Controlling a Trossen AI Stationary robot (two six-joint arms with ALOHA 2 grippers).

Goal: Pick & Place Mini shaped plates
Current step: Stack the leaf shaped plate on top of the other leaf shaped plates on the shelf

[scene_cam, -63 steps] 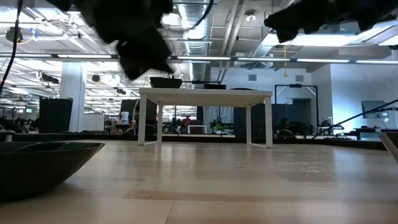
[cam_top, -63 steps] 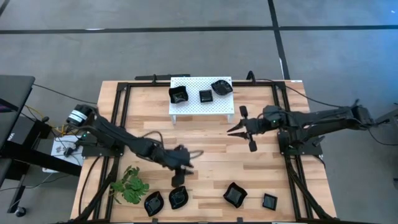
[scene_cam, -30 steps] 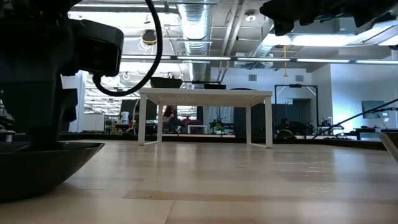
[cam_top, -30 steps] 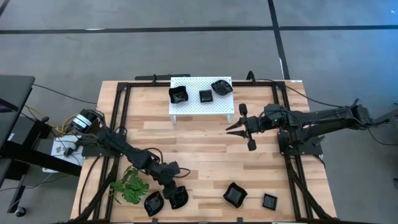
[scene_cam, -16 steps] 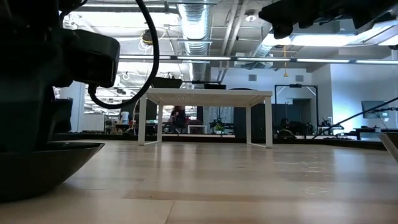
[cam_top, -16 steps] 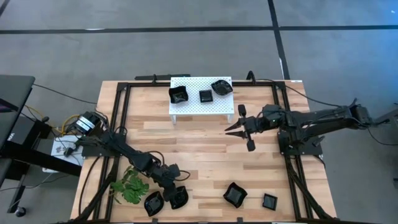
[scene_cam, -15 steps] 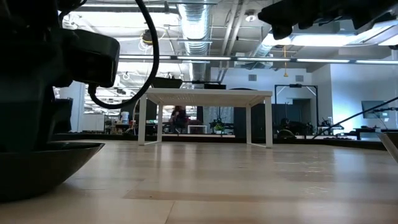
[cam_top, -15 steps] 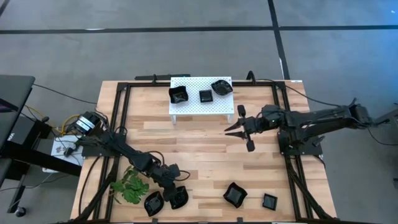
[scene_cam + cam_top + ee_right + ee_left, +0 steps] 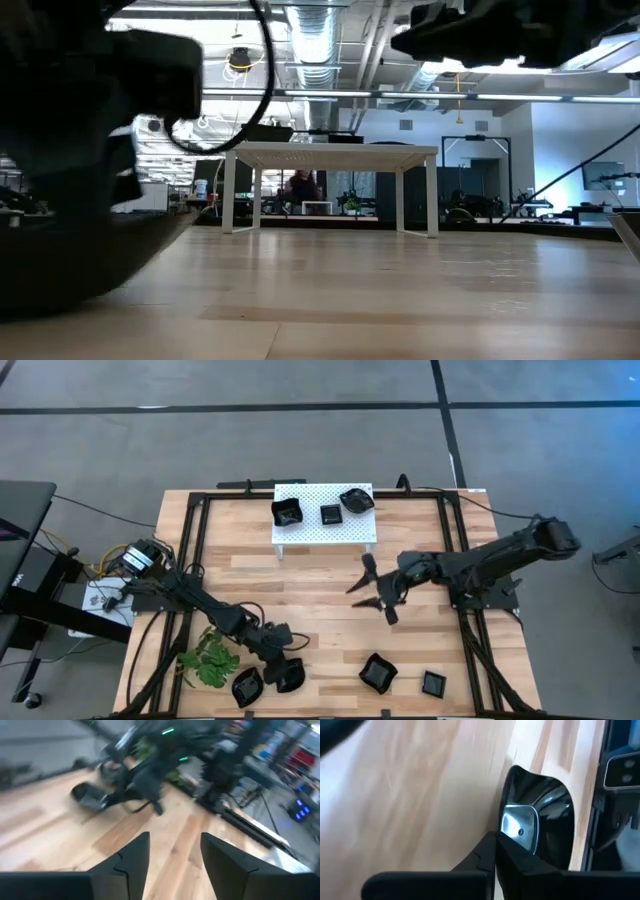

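My left gripper (image 9: pixel 286 668) is low at the table's near edge, shut on a glossy black mini plate (image 9: pixel 293 678), which also shows in the left wrist view (image 9: pixel 547 820) and close up in the low view (image 9: pixel 70 260). A second plate (image 9: pixel 247 687) lies just left of it. Two more plates (image 9: pixel 378 673) (image 9: pixel 433 683) lie at the near right. Three plates (image 9: pixel 287 512) (image 9: pixel 331 514) (image 9: pixel 355 499) sit on the white perforated platform (image 9: pixel 312 498). My right gripper (image 9: pixel 368 592) is open and empty above the table's middle, and shows in the right wrist view (image 9: pixel 175 850). My left gripper (image 9: pixel 495 845) pinches the plate's rim (image 9: pixel 506 827) on the side facing the arm, one finger inside the dish and one outside over the wood. The fingers slant down from the table's left. Whether the plate's base is on the table, I cannot tell.
A green leafy sprig (image 9: pixel 210 658) lies at the near left, beside the left arm. The platform stands on legs at the far middle (image 9: pixel 330 152). Bare wood lies between the platform and the near plates. Black frame rails run along the table's left and right sides.
My right gripper has gone toward the table's near edge and a little left, still open. My left gripper stays at the near plate; in the low view that plate's rim now stands higher than before and shows blurred.
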